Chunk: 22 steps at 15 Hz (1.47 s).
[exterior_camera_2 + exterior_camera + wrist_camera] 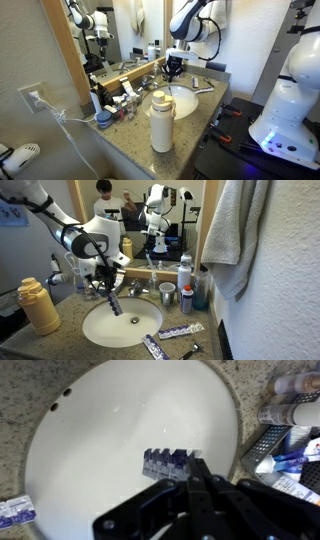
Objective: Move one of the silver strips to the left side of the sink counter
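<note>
in an exterior view the gripper [108, 286] is clamped on one silver strip [114, 304], a thin flat foil band with blue-purple print. it hangs tilted over the round white basin [100, 328], toward the 11 o'clock rim. the sink counter [60, 332] is speckled grey-brown stone. two more strips [180, 332] lie flat on it at about 4 and 5 o'clock from the basin, making three in all, with one black-handled razor [190, 352] just beside them. a squat yellow bottle [38, 305] stands at 9 o'clock and a small cup [166, 292] at 2 o'clock (its contents cannot be told). a soft grey towel [230, 230] hangs by the wall.

in an exterior view the gripper [172, 72] hangs above the basin [188, 102]. one tall cream bottle [161, 122] stands on the sink counter [130, 150]; the held strip is too small to make out.

in the wrist view the gripper [195, 470] pinches the silver strip [168, 460] by one end over the smooth, glossy basin [100, 450]. another strip [12, 510] lies on the stone at 8 o'clock.
</note>
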### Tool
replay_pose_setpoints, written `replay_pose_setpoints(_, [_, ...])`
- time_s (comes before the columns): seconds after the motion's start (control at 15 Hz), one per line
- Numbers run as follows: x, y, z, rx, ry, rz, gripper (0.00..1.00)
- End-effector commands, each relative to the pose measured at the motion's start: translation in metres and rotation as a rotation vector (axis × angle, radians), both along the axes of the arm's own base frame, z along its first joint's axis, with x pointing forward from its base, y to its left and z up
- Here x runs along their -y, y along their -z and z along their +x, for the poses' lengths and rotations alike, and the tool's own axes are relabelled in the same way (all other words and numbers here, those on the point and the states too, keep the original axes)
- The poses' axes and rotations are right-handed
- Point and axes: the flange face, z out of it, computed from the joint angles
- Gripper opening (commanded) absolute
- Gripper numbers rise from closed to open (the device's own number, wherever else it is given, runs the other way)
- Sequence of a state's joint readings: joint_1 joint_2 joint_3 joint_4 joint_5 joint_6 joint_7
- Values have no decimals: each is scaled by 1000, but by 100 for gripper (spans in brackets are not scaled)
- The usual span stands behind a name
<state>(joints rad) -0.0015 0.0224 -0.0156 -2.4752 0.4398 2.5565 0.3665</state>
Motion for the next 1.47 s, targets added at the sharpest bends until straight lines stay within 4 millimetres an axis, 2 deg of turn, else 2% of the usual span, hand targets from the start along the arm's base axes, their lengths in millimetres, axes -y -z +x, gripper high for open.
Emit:
replay_pose_setpoints(0.0, [-1,-4,3,4,-1,14,1])
replay_pose_setpoints(0.6, [0,-7,5,6,0,21,0])
replay_pose_setpoints(0.87, [-12,-16,7,1,-37,-13,0])
replay_pose_setpoints(1.13, [-44,-28,11,-14,-109,-62,0])
replay_pose_setpoints(1.4, [-97,-41,20,-66,-207,-84,0])
